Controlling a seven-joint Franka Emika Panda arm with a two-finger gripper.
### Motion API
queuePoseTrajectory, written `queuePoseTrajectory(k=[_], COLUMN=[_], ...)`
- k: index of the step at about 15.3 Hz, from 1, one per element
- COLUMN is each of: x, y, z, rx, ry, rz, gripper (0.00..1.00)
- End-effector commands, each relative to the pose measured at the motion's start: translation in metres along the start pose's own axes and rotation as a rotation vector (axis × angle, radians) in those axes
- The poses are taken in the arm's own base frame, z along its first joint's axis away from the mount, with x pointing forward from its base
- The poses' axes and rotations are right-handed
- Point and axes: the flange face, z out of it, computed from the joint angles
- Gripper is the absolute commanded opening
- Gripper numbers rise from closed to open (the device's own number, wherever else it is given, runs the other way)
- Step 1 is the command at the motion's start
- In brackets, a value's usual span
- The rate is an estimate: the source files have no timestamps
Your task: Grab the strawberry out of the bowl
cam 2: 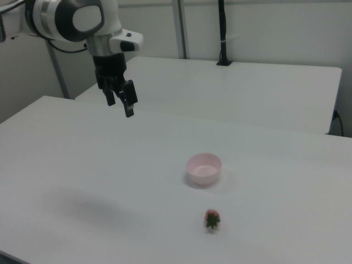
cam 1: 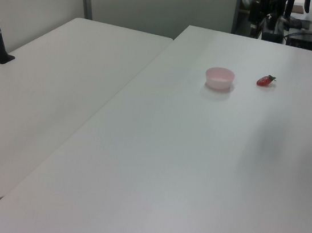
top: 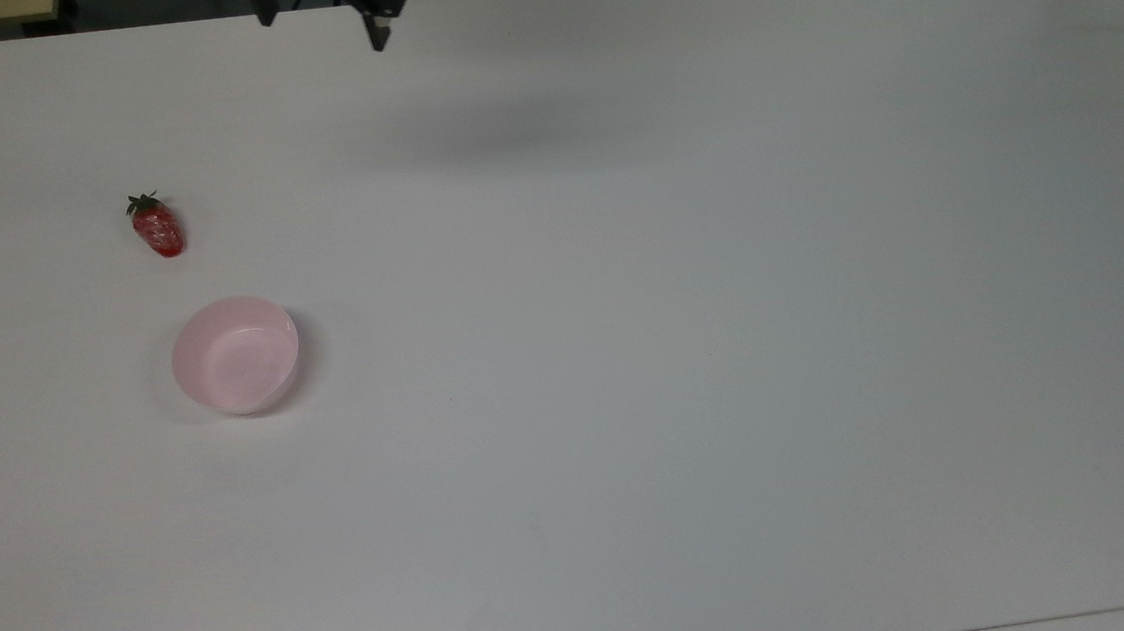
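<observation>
The white bench (top: 685,346) carries just two things, and they sit apart from each other. The pale pink bowl (top: 235,354) stands upright with nothing in it; the strawberry (top: 157,227) lies on its side on the bare bench, near the bowl but clear of its rim, leafy cap pointing away from it. In the right view the fruit is in front of the bowl, cap toward the camera.

The claw (cam 2: 121,99) hangs high above the bench and well away from both, its fingers spread and holding nothing.

Judging from this, the berry is already out of the bowl, so the lifting seems done and the step in hand looks like a retreat. To do it well, the arm should travel high and away from the bowl's side, so nothing gets nudged. If the berry had to be taken again (it is glossy and tapered, so likely slippery), the fingers should close across its widest part, straight down, with a light squeeze, not on the leafy cap.
</observation>
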Motion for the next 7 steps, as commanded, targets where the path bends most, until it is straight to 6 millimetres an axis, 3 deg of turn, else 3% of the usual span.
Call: queuePoseTrajectory(k=[1,7], x=[-0.0012,0.0020], y=[-0.0149,-0.0148], z=[0.0020,-0.0015], rx=[0.009,0.012], ry=[0.040,0.071], rz=[-0.147,-0.180], gripper=[1.00,1.00])
